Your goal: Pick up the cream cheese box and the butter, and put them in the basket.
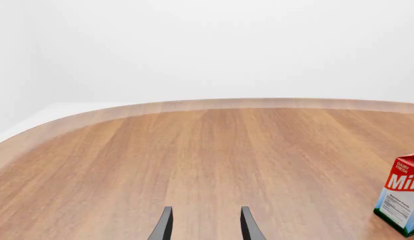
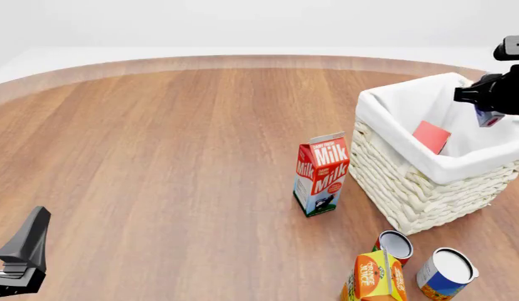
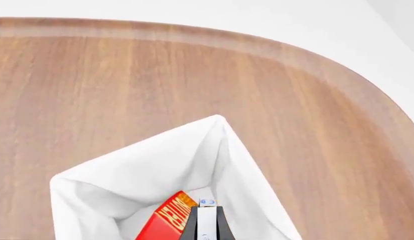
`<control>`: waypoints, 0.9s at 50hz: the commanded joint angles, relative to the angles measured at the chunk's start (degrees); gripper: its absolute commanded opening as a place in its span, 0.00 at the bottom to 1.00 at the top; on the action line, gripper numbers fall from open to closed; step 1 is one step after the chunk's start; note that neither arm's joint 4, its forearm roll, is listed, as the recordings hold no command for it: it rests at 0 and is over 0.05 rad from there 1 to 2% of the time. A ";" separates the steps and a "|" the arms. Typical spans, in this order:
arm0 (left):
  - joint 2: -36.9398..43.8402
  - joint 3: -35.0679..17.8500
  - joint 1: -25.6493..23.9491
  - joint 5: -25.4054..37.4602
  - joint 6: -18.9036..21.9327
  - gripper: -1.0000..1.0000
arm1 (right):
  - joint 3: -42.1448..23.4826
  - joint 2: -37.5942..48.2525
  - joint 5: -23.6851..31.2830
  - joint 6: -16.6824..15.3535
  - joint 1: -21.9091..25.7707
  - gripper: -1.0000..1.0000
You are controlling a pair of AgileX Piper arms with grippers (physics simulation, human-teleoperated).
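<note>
Surface (image 2: 159,157) carries basket (image 2: 410,188) near its right edge; butter (image 2: 432,137) leans inside on the white lining. Right claw (image 2: 487,116) hangs over the basket, clamped on cream cheese box (image 3: 207,222). Left claw (image 1: 205,225) open, empty, near left front edge

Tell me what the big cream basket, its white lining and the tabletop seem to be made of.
The large square cream-white basket looks like woven wicker: thick plaited strands ribbing its walls, matte finish. Its white lining appears to be soft cloth, folded over the rim in loose creases. The brown tabletop looks like wood or wood veneer, with long grain streaks and a smooth, low-sheen finish. As renders, these are appearances only.
</note>
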 commanded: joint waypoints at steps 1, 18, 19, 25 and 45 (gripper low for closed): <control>0.00 0.00 0.00 0.00 0.00 1.00 | -0.05 1.49 -1.32 0.46 0.58 0.00; 0.00 0.00 0.00 0.00 0.00 1.00 | -0.38 1.49 -1.39 0.20 0.27 1.00; 0.00 0.00 0.00 0.00 0.00 1.00 | -0.37 1.48 -1.41 0.11 0.27 1.00; 0.00 0.00 0.00 0.00 0.00 1.00 | -0.75 0.40 -0.57 -0.06 0.89 1.00; 0.00 0.00 0.00 0.00 0.00 1.00 | -2.18 -8.57 5.26 -0.15 6.75 1.00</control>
